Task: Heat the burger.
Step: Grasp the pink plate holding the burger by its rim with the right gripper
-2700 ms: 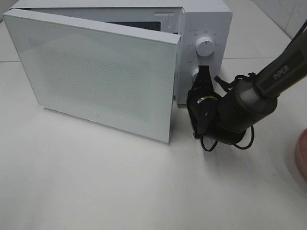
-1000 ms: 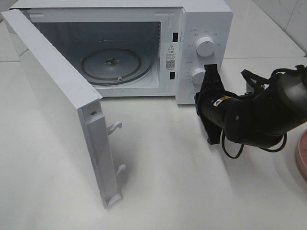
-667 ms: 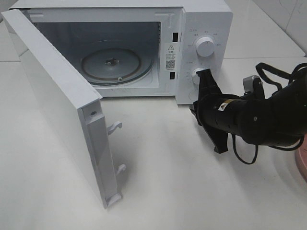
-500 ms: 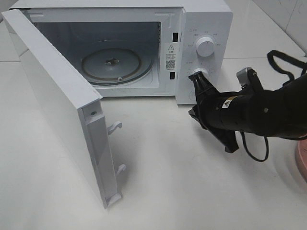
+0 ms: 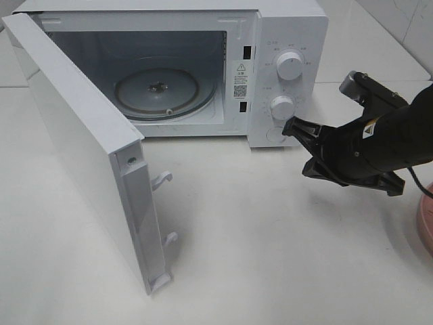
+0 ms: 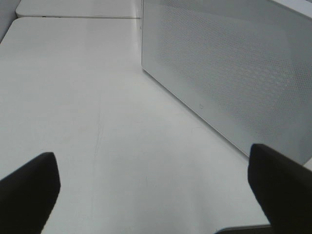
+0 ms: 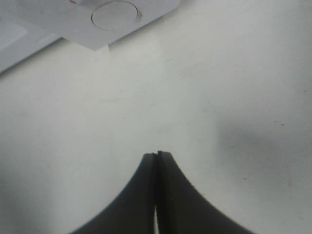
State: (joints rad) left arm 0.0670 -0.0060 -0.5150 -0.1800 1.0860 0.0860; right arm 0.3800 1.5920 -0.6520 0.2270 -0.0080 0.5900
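The burger is out of view in every frame. The white microwave stands at the back with its door swung wide open to the left, showing an empty glass turntable. My right gripper is shut with nothing in it, its tip just right of the control panel's lower corner, a little above the table. In the right wrist view the shut right gripper points at bare table below the microwave's round button. My left gripper is open and empty, facing the door's outer face.
Two white knobs sit on the microwave's panel. The rim of a pink plate shows at the right edge. The open door's latch hooks stick out over the white table.
The microwave door has swung from nearly shut to wide open. My right arm has since shifted down from the knob to the panel's lower corner, its gripper still shut.
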